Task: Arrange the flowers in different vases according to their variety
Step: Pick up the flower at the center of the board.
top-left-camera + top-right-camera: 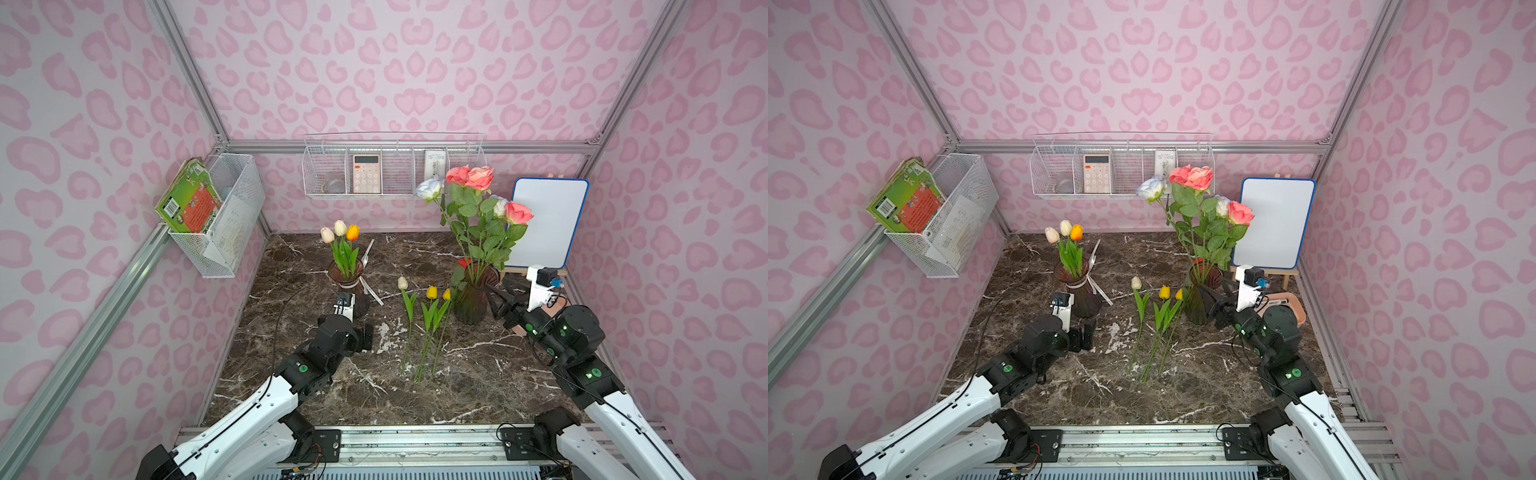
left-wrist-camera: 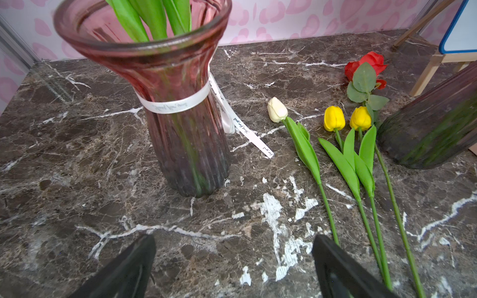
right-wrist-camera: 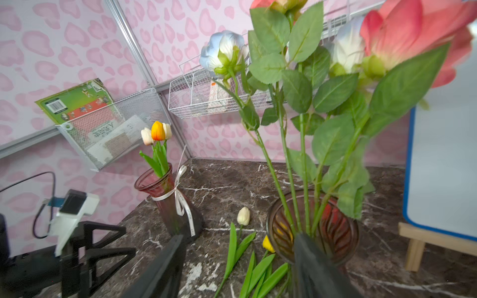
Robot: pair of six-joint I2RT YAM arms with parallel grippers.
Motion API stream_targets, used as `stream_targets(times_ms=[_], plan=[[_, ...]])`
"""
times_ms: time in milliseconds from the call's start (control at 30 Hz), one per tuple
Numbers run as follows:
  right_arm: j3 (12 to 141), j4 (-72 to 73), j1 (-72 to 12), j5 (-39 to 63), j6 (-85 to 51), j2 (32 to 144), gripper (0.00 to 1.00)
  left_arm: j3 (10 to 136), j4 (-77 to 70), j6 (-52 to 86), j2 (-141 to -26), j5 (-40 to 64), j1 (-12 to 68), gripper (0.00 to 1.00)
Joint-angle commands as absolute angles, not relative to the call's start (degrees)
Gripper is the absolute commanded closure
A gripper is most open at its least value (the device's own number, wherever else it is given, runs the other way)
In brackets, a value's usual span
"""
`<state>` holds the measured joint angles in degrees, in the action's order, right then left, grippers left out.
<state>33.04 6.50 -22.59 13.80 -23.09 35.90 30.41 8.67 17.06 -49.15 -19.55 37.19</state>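
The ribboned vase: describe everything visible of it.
The ribboned vase is reddish-purple translucent ribbed glass, with a flared rim and narrow neck. A white printed ribbon circles the neck, one tail trailing onto the marble table. It stands upright, holding three tulips: two cream, one orange. The left tool, open, is short of it, not touching.

Blue-rimmed whiteboard [image 1: 548, 222], calculator [image 1: 367, 173], green book [image 1: 189, 199] in basket [image 1: 239, 220].
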Motion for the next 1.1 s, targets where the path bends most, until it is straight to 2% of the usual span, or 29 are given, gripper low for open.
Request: stream_targets(times_ms=[0,333,433,767,1067], plan=[[31.23,3.74,-24.15,17.68,-26.56,34.24,0.27,32.79,10.27,19.08,-50.77,-17.75,37.18,0.01],[21.14,5.82,-37.05,9.16,-27.64,34.22,0.24,43.65,25.12,24.21,-60.87,-7.62,37.19,0.01],[18.98,6.07,-39.9,5.31,-27.97,35.38,0.24,47.52,30.05,25.04,-65.73,-4.57,37.74,0.07],[14.32,5.0,-40.81,-1.47,-29.95,36.39,0.24,60.07,38.61,22.77,-84.46,-4.06,43.61,0.14],[12.05,3.24,-40.78,-3.0,-29.97,32.23,0.25,70.84,42.47,21.93,-100.32,-4.66,45.2,0.28]])
